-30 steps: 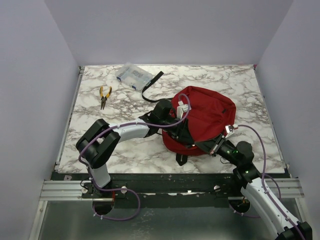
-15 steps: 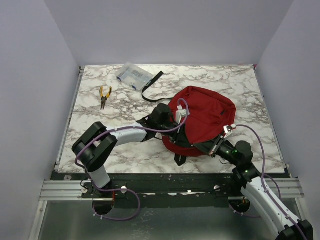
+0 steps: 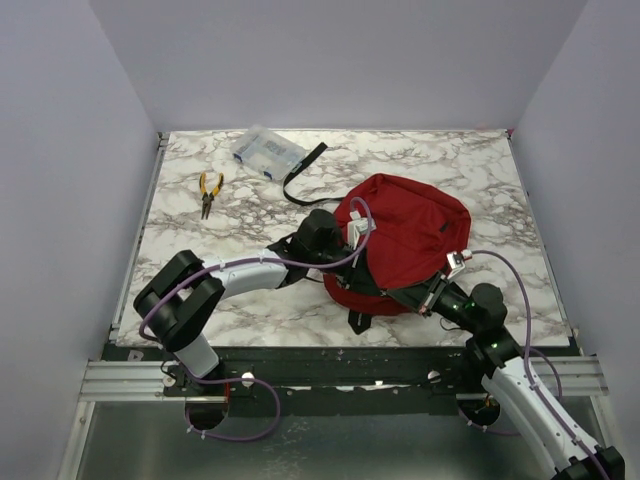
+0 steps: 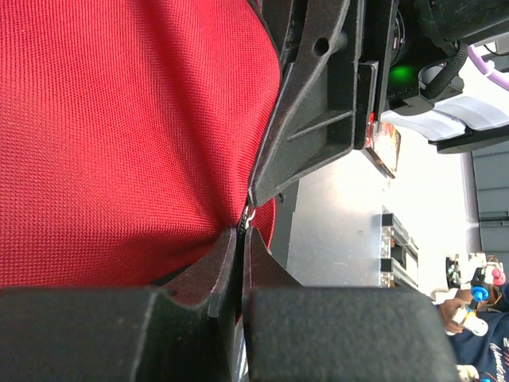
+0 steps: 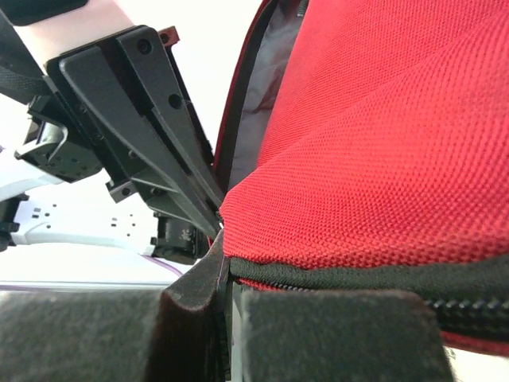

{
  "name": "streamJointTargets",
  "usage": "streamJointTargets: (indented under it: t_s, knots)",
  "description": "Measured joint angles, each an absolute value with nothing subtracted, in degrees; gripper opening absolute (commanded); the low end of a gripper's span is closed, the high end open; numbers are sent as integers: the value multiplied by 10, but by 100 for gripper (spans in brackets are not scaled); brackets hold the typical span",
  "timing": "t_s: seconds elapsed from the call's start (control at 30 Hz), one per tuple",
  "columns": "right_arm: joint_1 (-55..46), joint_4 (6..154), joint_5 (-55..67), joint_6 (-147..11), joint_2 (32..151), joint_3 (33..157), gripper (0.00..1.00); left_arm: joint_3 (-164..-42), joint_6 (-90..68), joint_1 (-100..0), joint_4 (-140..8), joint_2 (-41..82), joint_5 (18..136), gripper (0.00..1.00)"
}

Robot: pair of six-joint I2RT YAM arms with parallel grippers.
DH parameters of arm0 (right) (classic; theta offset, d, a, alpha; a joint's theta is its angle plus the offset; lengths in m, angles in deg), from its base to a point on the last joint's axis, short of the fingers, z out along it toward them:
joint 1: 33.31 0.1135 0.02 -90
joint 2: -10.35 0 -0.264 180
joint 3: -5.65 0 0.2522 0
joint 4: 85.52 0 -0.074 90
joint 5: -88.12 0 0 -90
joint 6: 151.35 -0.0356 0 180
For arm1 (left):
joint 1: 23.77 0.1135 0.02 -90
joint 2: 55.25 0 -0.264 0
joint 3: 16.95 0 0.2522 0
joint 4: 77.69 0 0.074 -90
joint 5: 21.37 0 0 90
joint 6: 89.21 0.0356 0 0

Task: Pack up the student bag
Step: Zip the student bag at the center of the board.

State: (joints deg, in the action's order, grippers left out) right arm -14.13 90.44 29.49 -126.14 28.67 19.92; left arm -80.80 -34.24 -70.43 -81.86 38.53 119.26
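Note:
The student bag (image 3: 410,232), dark red with black straps, lies at the table's right middle. My left gripper (image 3: 368,278) reaches in from the left at the bag's near left edge. In the left wrist view the gripper (image 4: 241,243) is shut on the black zip seam, where a small metal pull (image 4: 249,216) shows below the red fabric (image 4: 127,135). My right gripper (image 3: 398,293) comes from the near right. In the right wrist view it (image 5: 228,274) is shut on the black zip edge (image 5: 342,278) under the red fabric (image 5: 382,159). The two grippers' tips almost meet.
Yellow-handled pliers (image 3: 209,190) lie at the far left. A clear plastic box (image 3: 267,152) sits at the back, with a loose black strap (image 3: 303,172) running from it toward the bag. The table's walls stand close on the left, back and right.
My left arm's elbow has swung left and nearer, and its wrist has dropped slightly toward the near edge. The bag's near edge has shifted a little. My left gripper has closed on it, and my right gripper stays shut on it.

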Motion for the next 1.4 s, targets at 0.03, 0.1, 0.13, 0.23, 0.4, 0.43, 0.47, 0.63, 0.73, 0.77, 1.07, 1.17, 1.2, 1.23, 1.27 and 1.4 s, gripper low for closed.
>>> streamJointTargets:
  t_s: [0.03, 0.1, 0.13, 0.23, 0.4, 0.43, 0.47, 0.63, 0.73, 0.77, 1.07, 1.17, 1.2, 1.23, 1.27, 1.4]
  knots:
    - [-141, 899, 295, -1258, 283, 199, 1, -805, -343, -706, -818, 380, 1190, 13]
    - [-140, 881, 294, -1246, 277, 203, 1, -801, -345, -707, -818, 371, 1189, 13]
    - [-140, 869, 292, -1238, 276, 206, 0, -798, -348, -707, -818, 364, 1189, 12]
    - [-140, 853, 289, -1227, 277, 209, 1, -796, -354, -707, -819, 351, 1191, 6]
    - [-139, 846, 289, -1221, 285, 209, 1, -795, -362, -711, -818, 348, 1197, 2]
    - [-139, 846, 289, -1221, 285, 209, 1, -794, -363, -712, -818, 348, 1197, 4]
    - [-139, 845, 289, -1220, 285, 209, 1, -794, -363, -712, -818, 348, 1197, 7]
    - [-139, 842, 288, -1217, 286, 210, 1, -794, -368, -718, -818, 348, 1197, 18]
    - [-139, 836, 287, -1214, 288, 210, 1, -794, -371, -723, -819, 349, 1201, 24]
    - [-139, 836, 287, -1213, 289, 210, 1, -794, -371, -724, -819, 351, 1201, 26]
    - [-139, 828, 286, -1213, 283, 210, 1, -780, -374, -727, -818, 358, 1200, 33]
    - [-139, 826, 286, -1213, 283, 210, 1, -777, -374, -731, -818, 358, 1196, 38]
    - [-139, 825, 286, -1213, 283, 210, 1, -776, -374, -733, -819, 358, 1193, 39]
    - [-139, 825, 286, -1213, 283, 210, 1, -774, -373, -734, -818, 358, 1190, 39]
    - [-139, 825, 286, -1213, 284, 210, 1, -772, -374, -736, -818, 357, 1185, 40]
    - [-139, 825, 286, -1213, 288, 210, 1, -752, -381, -745, -812, 337, 1151, 45]
